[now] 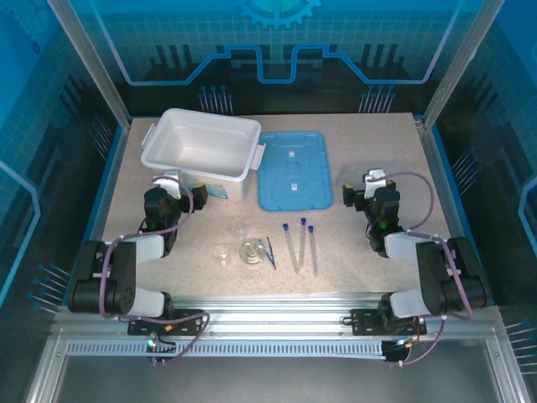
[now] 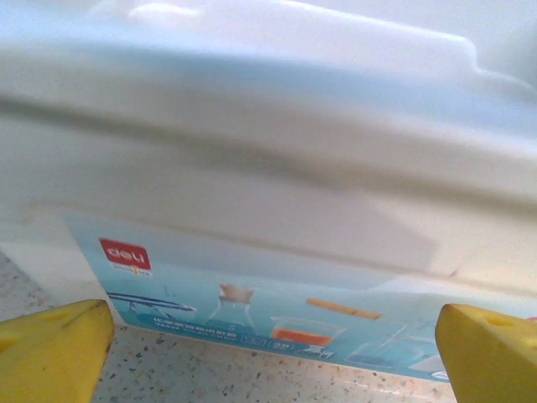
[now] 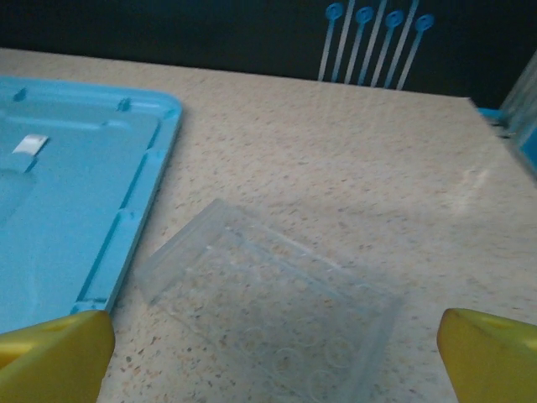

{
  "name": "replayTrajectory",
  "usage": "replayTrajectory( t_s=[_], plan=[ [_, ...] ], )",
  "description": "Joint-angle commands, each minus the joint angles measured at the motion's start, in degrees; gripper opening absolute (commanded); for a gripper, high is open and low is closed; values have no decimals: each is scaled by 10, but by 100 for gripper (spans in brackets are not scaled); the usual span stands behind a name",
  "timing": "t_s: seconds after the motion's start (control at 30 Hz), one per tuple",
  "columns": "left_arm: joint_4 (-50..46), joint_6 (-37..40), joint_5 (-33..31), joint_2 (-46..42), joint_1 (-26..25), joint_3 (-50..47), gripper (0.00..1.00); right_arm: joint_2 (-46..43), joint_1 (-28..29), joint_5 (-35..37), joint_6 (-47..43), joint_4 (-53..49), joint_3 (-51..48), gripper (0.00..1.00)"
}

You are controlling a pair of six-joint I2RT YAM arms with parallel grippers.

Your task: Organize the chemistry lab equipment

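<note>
Speckled tbl (image 1: 369,260), bin (image 1: 198,170), lid (image 1: 294,172), glassware (image 1: 250,252), tubes (image 1: 300,243)

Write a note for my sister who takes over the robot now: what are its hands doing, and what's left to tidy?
Left hand: open, empty, facing the white bin.
Right hand: open, empty, above a clear tray beside the blue lid.
Beakers, flask, tweezers and three tubes sit loose on the table between the arms.
Done: nothing binned yet. Left: everything.

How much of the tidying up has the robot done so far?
Hardly started. Done: the lid lies off beside the open white bin, which looks empty. In hand: nothing; the left gripper and right gripper are both open. Left: the beakers, flask, tweezers and three tubes all sit on the table.
</note>
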Motion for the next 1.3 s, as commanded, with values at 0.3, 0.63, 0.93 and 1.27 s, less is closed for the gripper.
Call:
replayTrajectory(
  t_s=[0.3,0.63,0.93,1.27],
  plan=[
    [-372,-26,-163,-144,-121,97,99,-82,32,200,266,-510,215,100],
    [-561,-199,-181,-237,-177,129,99,-93,182,161,257,-674,310,99],
    [-629,-206,-170,-255,-265,148,99,-56,318,65,227,-763,354,91],
    [-612,-193,-174,-210,-345,185,86,22,347,19,301,-806,341,66]
  ],
)
